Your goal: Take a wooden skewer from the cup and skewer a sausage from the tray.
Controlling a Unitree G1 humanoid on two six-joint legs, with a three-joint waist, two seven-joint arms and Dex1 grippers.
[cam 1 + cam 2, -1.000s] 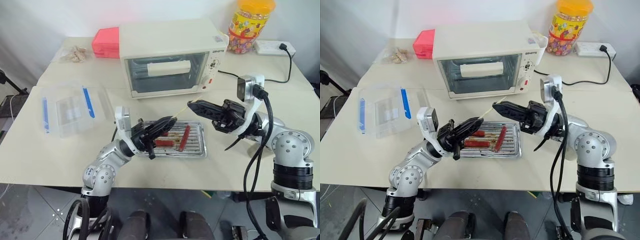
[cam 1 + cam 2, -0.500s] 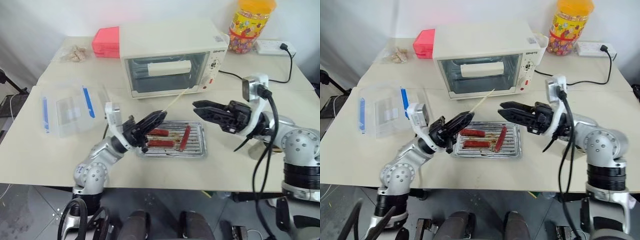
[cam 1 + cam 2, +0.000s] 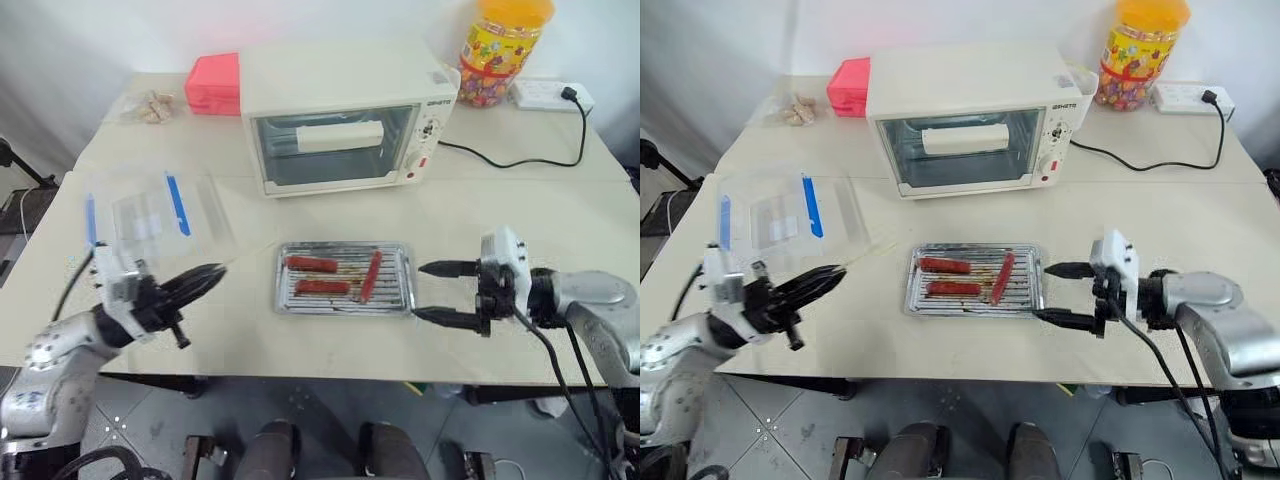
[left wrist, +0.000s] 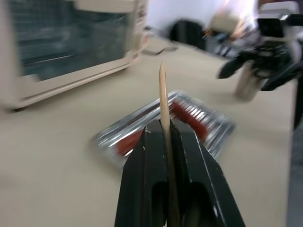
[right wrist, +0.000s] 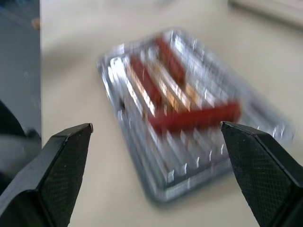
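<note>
Left claw (image 3: 205, 277) clamped tight on wooden skewer (image 4: 164, 101); stick runs between the two black fingers and its sharp tip sticks out past them; claw sits over the counter (image 3: 240, 330) near its front edge, well left of tray (image 3: 400, 303), pointing toward it. Right claw (image 3: 432, 292) spread wide, nothing in it; one finger above the other, tips just beside the tray's right side, aimed left at it. Tray flat on counter between the two claws, in front of toaster oven (image 3: 340, 115); three sausages in it, two lying lengthwise at left, third sausage (image 3: 369, 275) angled at right; none touched by skewer or claws. Clear plastic box (image 3: 150, 215) with blue clips behind left claw; candy jar (image 3: 497, 50) back right.
</note>
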